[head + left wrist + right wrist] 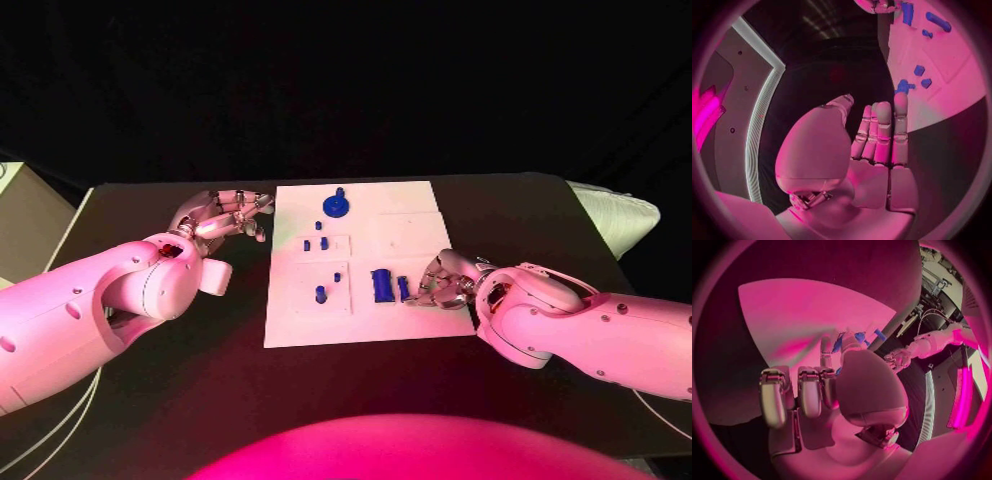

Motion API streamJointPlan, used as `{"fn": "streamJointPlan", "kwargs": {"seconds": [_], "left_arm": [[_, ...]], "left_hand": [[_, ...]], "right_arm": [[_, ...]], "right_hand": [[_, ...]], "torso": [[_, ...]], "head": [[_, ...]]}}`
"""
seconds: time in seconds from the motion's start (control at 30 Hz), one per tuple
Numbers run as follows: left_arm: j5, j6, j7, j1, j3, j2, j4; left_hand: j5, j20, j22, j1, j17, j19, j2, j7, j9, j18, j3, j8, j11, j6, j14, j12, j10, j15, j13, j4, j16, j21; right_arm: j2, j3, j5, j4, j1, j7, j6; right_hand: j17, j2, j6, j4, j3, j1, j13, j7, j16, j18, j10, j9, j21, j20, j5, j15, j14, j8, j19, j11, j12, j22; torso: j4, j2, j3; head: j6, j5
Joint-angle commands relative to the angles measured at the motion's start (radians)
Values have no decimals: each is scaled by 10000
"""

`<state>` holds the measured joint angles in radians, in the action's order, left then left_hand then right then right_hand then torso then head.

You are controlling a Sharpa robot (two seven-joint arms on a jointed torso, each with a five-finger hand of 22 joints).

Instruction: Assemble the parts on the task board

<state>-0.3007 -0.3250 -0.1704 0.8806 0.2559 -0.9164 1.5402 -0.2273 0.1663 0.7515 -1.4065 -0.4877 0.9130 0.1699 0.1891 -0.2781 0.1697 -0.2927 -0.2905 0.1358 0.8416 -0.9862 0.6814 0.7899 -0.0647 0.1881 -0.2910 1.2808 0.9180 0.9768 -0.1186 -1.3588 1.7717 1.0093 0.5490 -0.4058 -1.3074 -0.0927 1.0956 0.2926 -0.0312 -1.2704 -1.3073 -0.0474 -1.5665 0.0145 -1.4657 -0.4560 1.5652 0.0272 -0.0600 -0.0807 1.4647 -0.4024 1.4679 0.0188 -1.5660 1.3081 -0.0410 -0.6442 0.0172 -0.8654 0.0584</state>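
Black counter (159, 400) carrying the white task board (397, 235). Blue parts (382, 284) lie toward 5 o'clock, beside the right robot hand (444, 280), whose grasp cannot be told; a nudge could scatter them. Left robot hand (224, 215), fingers partly bent, holds nothing.

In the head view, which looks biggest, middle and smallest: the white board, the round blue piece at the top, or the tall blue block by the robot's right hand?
1. White task board.
2. Round blue part.
3. Tall blue block, near the right hand.
The last two look close in size, so their order is unsure.
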Motion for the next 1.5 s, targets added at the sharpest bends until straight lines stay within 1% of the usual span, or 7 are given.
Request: {"fn": "streamJointPlan", "kwargs": {"seconds": [0.03, 0.33, 0.77, 1.0, 1.17, 1.3, 1.5], "left_arm": [[-23, 152, -56, -6, 9, 23, 13], [-23, 151, -52, -11, 9, 13, 10], [-24, 166, -42, -14, 9, 20, -1], [-26, 164, -46, -21, 9, 27, -10], [-26, 164, -73, -25, 9, 33, -9], [24, 153, -165, -28, 9, 51, -15], [468, 219, -668, -37, 9, 171, -185]], "left_hand": [[-55, 5, 17, 2, 16, 85, -64, 18, 10, 139, 60, -34, -21, -57, 29, 42, -61, -42, -10, 2, 63, 65], [-58, 6, 21, -8, 19, 82, -92, 17, 20, 140, 66, -41, -21, -70, 32, 57, -81, -42, -14, 12, 68, 67], [-59, 6, 22, -13, 19, 82, -95, 16, 21, 141, 67, -44, -21, -70, 33, 59, -84, -42, -14, 14, 69, 68], [-59, 6, 24, -25, 20, 81, -98, 15, 24, 141, 69, -49, -22, -70, 34, 65, -92, -42, -16, 20, 70, 69], [-59, 6, 24, -25, 20, 81, -98, 15, 24, 141, 69, -49, -22, -70, 34, 65, -92, -42, -16, 20, 70, 69], [-59, 6, 24, -25, 20, 81, -98, 15, 24, 141, 69, -49, -22, -70, 34, 65, -92, -42, -16, 20, 70, 69], [-54, 28, -32, -58, 107, -75, -63, 37, 70, 133, 164, -59, -7, -142, 268, 163, -73, -61, -19, 17, -118, -71]], "right_arm": [[-106, 1, -246, -94, -15, 133, -86], [-229, 3, -213, -248, -20, 154, -54], [-193, 3, 144, -208, -20, -85, 647], [-106, 3, 195, -75, -22, -319, 364], [28, 12, 438, 4, -22, -670, -169], [152, 33, 1173, -41, -15, -1561, -862], [104, 68, 4074, -796, 157, -4655, -1813]], "right_hand": [[-2634, 235, -49, -3, 79, 49, -2635, -10, -43, -145, -1051, 24, 56, -61, -30, -44, 1061, -14, 1029, 51, -48, 2627], [-2634, 264, -49, -13, 38, 54, -2635, -6, -43, -145, -1051, 40, 56, -62, -196, -47, 1061, -10, 1029, 53, -48, 2627], [-2634, -248, -52, -35, 3, -565, -2635, -3, -43, -145, -1051, 98, 56, -66, -326, -50, 1061, 4, 1029, 57, -48, 2627], [-2634, -500, -51, 7, -8, -568, -2635, -36, -43, -145, -1051, 125, 56, -57, -312, -35, 1061, 16, 1029, 32, -48, 2627], [-2634, -576, -57, 18, -26, -481, -2635, -52, -43, -145, -1051, 136, 56, -50, -349, -22, 1061, 23, 1029, 18, -48, 2627], [-2609, -548, -290, 10, 50, -401, -2619, -141, -32, -145, -1034, 208, 56, -10, -710, 32, 1055, 162, 1029, -56, -6, 2627], [-1955, -261, -673, -74, 424, -1077, -2263, -298, 302, 139, -637, 321, -1422, 102, -1303, 146, 891, 404, 689, -194, 923, 2220]], "torso": [[-21, 3, 4], [-6, 9, 5], [5, 16, -4], [3, 15, 0], [31, 13, 8], [40, 37, 17], [98, 145, 54]], "head": [[7, 24], [-35, -20], [-42, -29], [-19, -35], [20, -23], [87, -4], [281, -15]]}}
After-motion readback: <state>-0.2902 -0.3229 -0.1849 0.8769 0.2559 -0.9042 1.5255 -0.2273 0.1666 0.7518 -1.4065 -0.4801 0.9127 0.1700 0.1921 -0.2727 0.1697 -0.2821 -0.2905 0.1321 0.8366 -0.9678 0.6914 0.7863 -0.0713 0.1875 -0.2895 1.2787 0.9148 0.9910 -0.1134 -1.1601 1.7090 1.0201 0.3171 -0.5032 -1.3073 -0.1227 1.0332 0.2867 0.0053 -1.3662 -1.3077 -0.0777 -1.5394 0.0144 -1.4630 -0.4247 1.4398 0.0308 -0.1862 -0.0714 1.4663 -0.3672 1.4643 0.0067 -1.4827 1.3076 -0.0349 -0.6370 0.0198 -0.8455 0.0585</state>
